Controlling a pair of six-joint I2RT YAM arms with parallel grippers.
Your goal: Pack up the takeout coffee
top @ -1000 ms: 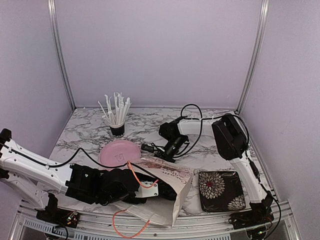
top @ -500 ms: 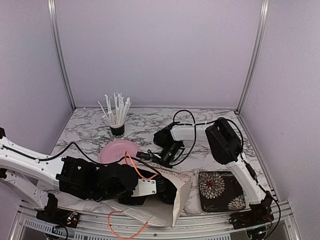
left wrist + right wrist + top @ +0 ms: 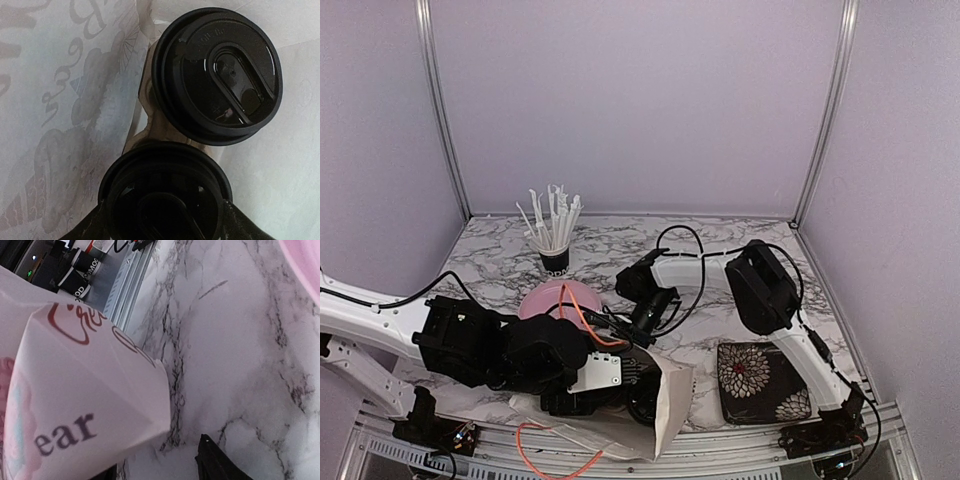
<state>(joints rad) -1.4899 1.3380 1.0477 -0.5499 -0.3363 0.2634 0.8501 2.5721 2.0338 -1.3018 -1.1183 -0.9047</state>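
Inside the paper bag (image 3: 672, 395), left gripper (image 3: 162, 227) clamps the second cup (image 3: 165, 185) beside the first cup (image 3: 217, 75); right gripper (image 3: 645, 320), fingers apart, is low by the bag's outer side: packing looks nearly done.

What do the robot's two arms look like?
Both have white tube-like links and bulky black joint housings. The left arm ends in a chunky black wrist bearing a small white plate, with a loose orange cable looping over it. A thin black cable arches over the right arm. The fingers are black.
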